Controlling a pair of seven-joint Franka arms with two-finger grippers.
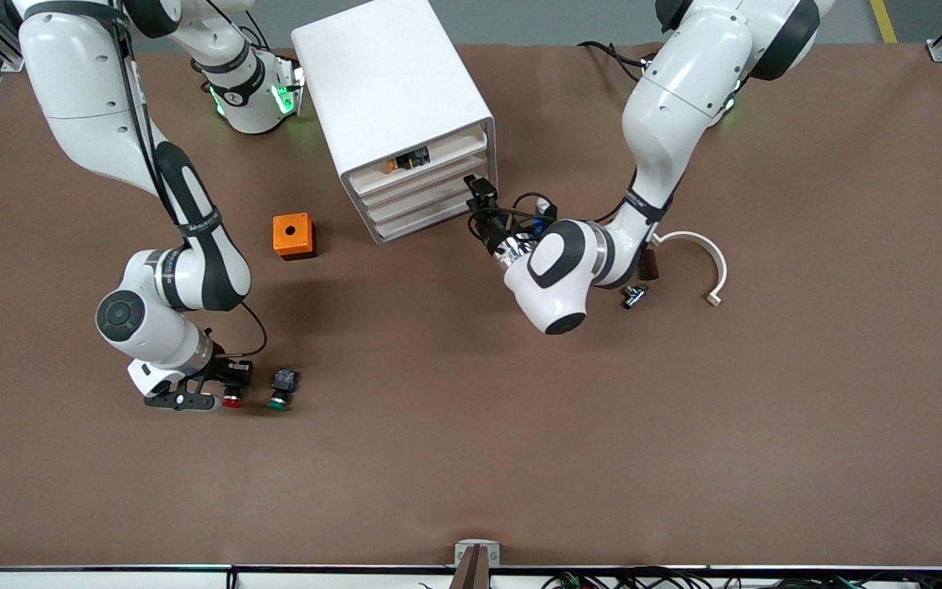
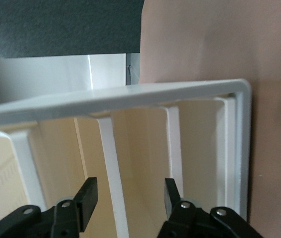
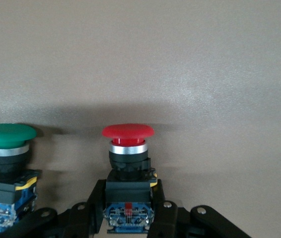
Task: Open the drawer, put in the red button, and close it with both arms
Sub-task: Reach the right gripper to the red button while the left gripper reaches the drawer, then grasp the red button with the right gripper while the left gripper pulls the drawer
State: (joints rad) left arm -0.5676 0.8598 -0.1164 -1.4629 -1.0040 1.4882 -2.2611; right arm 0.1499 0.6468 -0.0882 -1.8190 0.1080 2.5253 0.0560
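The red button lies on the table near the front camera, beside its green-capped twin. My right gripper is down at table level and shut on the red button's black-blue body; its red cap sticks out past the fingertips. The white four-tier cabinet stands at the back of the table. The drawer, second tier from the top, is closed. My left gripper is open at the cabinet's front, at the corner toward the left arm's end. One white drawer edge stands between its fingers.
The top tier shows an orange-black part. An orange box sits between the cabinet and the buttons. A white curved piece and a small metal part lie by the left arm. The green button also shows in the right wrist view.
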